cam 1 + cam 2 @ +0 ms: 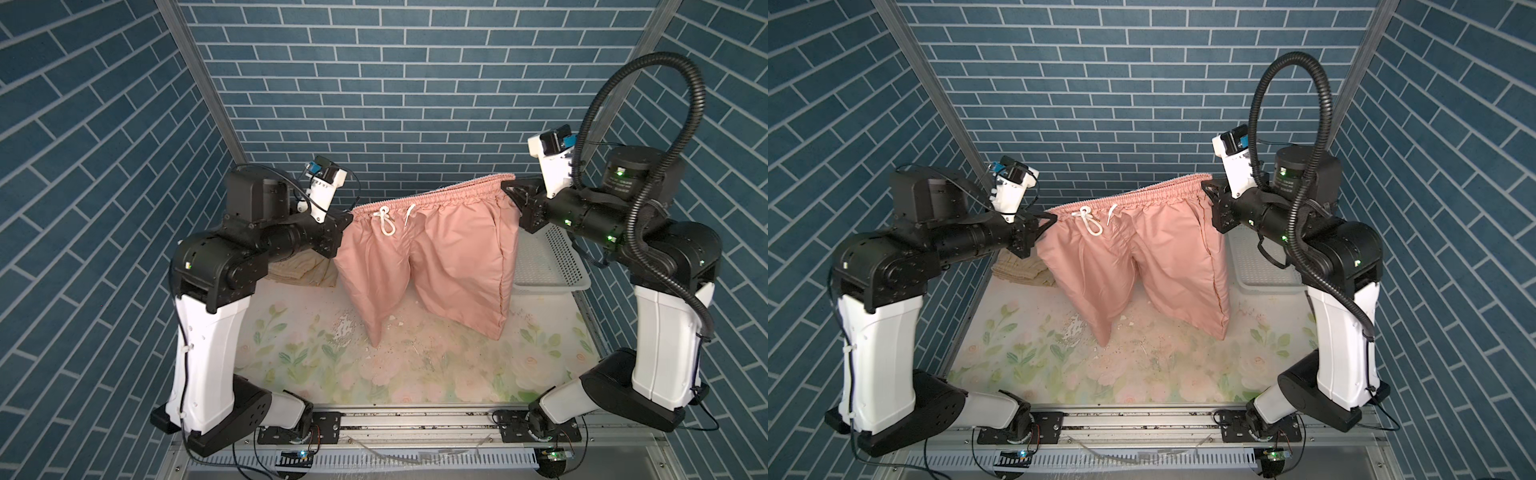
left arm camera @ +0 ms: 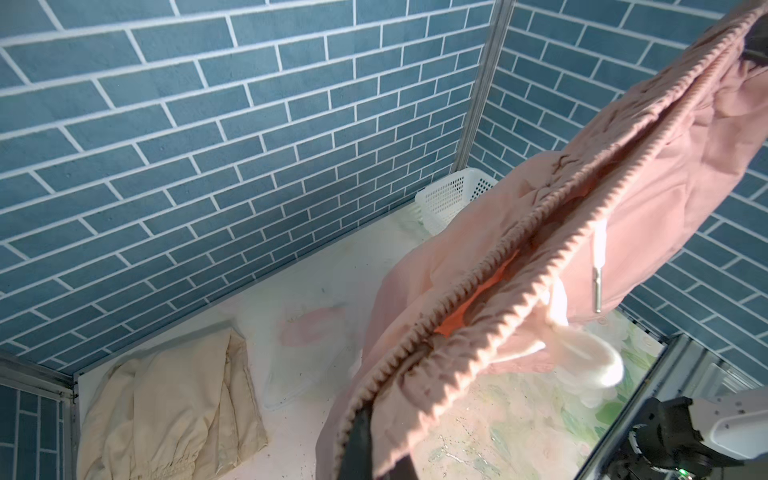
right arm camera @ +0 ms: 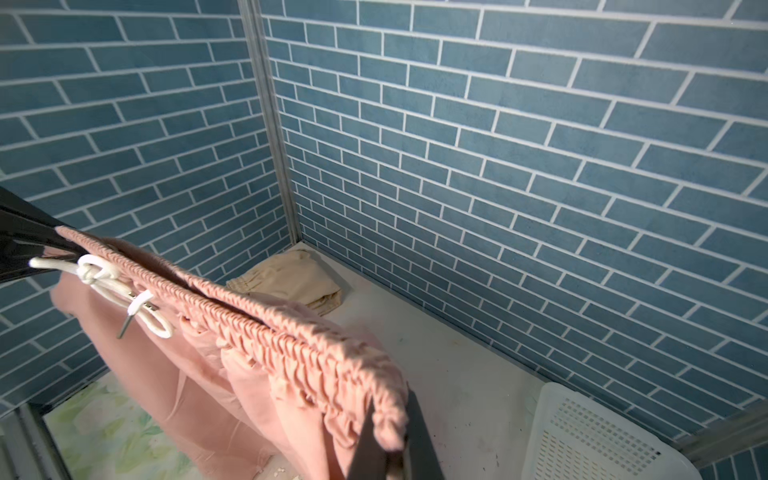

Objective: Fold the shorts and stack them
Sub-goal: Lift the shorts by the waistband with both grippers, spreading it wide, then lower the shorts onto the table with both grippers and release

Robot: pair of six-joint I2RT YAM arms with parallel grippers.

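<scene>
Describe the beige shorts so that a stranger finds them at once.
Look at the floral table, far left corner, against the blue brick wall. There the beige shorts lie folded. Unlike the pink shorts hanging in the air, they are pale tan and rest on the table.

I have the hanging shorts spread above the middle of the desk, waistband up, legs dangling. The left gripper pinches the waistband's left end, and the right gripper pinches its right end. Left of the hanging shorts and behind them, the folded shorts lie on the desk. Right of them the basket stands, also on the desk.
</scene>
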